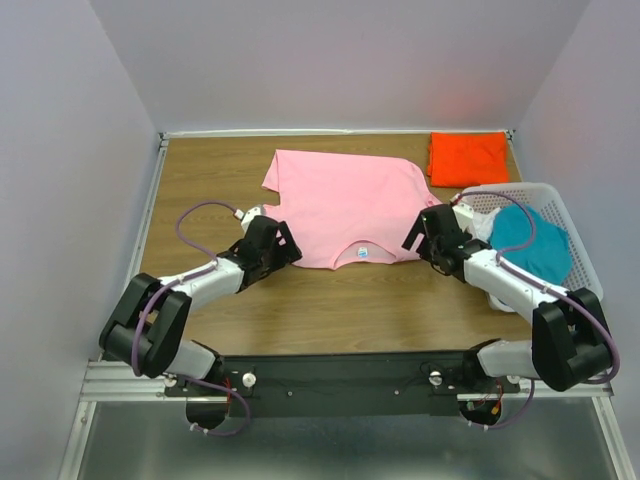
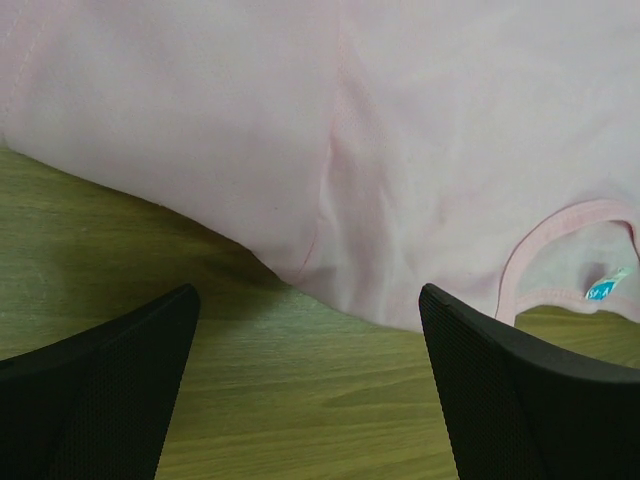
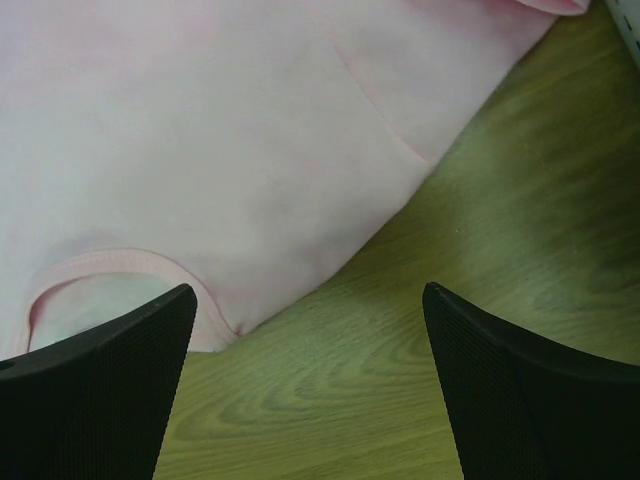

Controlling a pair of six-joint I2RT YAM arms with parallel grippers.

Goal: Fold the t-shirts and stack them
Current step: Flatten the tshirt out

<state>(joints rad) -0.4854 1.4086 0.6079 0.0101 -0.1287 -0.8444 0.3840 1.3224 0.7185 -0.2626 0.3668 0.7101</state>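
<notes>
Wood-grain surface point(image 1: 330, 310), plain pale walls on three sides.

Shirts: four.
- One pink shirt point(image 1: 345, 205), spread flat at the centre of the overhead frame. Its collar faces the bottom edge and shows one small neck label point(image 1: 363, 252).
- One orange shirt point(image 1: 467, 158), folded, upper right of the frame, apart from the pink one.
- One teal shirt point(image 1: 535, 240) and one white one, bunched inside the basket.

Baskets: one, white plastic lattice point(image 1: 510, 194), right side of the frame.

Arms: two.
- Left pincer point(image 1: 290, 245): fingers apart, empty, over bare wood just short of the pink shirt's lower-left edge.
- Right pincer point(image 1: 415, 235): fingers apart, empty, just short of the lower-right edge.
</notes>
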